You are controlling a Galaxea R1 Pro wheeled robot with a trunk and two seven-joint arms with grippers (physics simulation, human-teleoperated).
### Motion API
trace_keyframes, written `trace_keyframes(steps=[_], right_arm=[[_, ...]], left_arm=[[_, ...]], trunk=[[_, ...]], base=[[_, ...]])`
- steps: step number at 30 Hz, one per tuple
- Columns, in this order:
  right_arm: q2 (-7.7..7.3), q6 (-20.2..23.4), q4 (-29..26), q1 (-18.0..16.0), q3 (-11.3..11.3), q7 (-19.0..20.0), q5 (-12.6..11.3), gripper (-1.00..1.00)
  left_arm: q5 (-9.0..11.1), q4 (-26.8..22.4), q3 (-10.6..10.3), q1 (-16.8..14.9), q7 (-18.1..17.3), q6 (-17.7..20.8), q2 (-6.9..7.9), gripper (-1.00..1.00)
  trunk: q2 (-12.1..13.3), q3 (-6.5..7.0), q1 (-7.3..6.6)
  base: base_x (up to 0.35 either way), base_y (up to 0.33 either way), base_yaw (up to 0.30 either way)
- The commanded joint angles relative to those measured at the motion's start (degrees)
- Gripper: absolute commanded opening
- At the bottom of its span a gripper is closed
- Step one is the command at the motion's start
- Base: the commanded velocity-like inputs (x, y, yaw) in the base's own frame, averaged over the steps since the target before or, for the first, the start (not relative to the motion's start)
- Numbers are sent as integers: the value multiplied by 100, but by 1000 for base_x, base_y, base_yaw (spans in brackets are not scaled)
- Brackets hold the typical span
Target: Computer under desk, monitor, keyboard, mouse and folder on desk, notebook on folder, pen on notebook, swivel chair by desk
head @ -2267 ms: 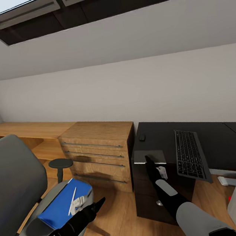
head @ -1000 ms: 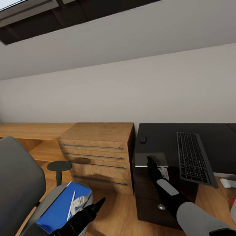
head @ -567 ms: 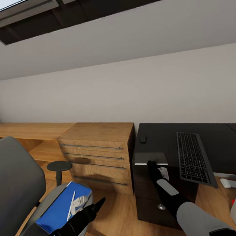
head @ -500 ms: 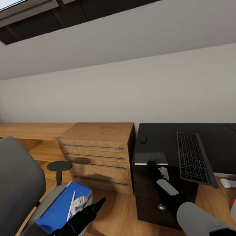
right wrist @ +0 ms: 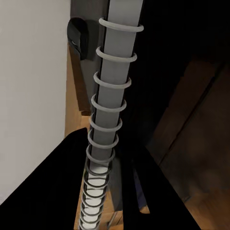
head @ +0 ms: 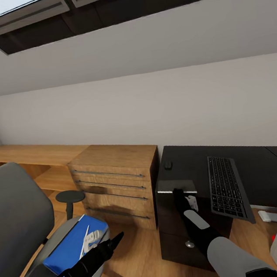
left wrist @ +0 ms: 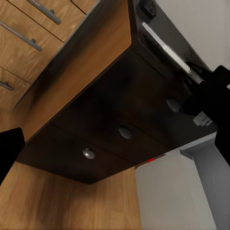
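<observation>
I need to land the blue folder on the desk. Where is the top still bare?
The desk is bare between the mouse and the keyboard, with a wider bare stretch right of the keyboard. The front left corner is crowded: the notebook lies there with the right tool on its edge.

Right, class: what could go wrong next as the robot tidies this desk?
The notebook sits at the desk's front corner, right gripper at its edge: a slip could drop it. The keyboard overhangs the desk front beside that arm; a sweep might knock it off. The pen lies loose on the folder.
</observation>
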Motion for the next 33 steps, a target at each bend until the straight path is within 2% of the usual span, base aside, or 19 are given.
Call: trace_keyframes(steps=[1,8,14,19,20,22,26,27,29,31,33], right_arm=[[1,-24,-3,-4,9,49,-67,-100],[1,-28,-115,-4,10,52,-65,-100],[1,-29,-686,18,10,26,-55,-100],[1,-21,-1313,140,11,-147,-44,-100],[-3,-18,-1506,217,12,-253,-42,-100],[-37,-12,-1716,298,12,-365,-44,-100],[-196,-4,-2350,525,17,-660,-50,-100],[-363,3,-3061,782,13,-955,-53,-100],[-454,4,-3329,866,13,-1033,-54,-100],[-642,5,-3835,1018,17,-1119,-55,-100],[-717,7,-4084,1098,19,-1141,-55,-100]], left_arm=[[29,-2,-2,-3,7,30,1,100],[12,-2,-8,-3,13,27,0,100],[-9,-2,-14,-3,47,16,-20,100],[-38,-2,-16,-3,451,8,-180,100],[-45,-2,-20,-3,705,6,-259,100],[-48,-2,-26,-3,983,2,-340,100],[-50,-2,-46,-3,1626,-3,-504,100],[-50,-1,-218,-3,2062,-4,-580,100],[-50,2,-320,-3,2177,-11,-593,100],[-50,9,-502,-3,2335,-81,-609,100],[-50,31,-593,-3,2396,-140,-615,100]], trunk=[[39,13,-23],[320,138,-177],[560,246,-309],[761,336,-419],[801,354,-440],[881,390,-484],[1041,461,-572],[1082,479,-594],[1162,515,-638],[1242,551,-682],[1322,587,-726]], base=[[0,0,0],[0,0,0],[0,0,0],[0,0,0],[0,0,0],[0,0,0],[0,0,0],[0,0,0],[0,0,0],[0,0,0],[0,0,0]])
